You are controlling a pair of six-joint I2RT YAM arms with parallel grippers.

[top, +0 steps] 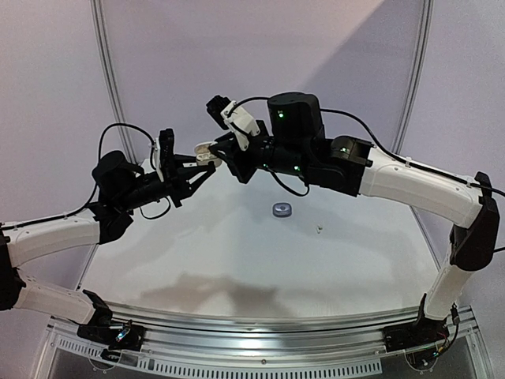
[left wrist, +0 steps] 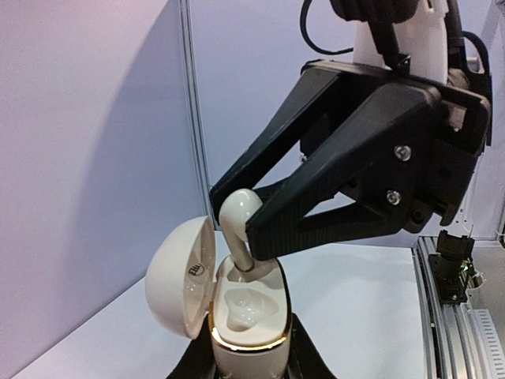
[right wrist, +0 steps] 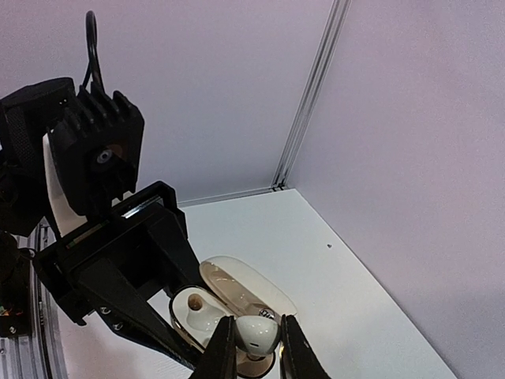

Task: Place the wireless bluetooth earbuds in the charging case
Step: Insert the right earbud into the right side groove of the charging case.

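White earbud pinched in right jaws, stem in case; left jaws clamp case

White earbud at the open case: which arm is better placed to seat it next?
Probably right. The right gripper is shut on the white earbud, its stem tip at a slot of the open charging case. The left gripper holds that case and can only steady it.

Lab booth: plain walls, white table.
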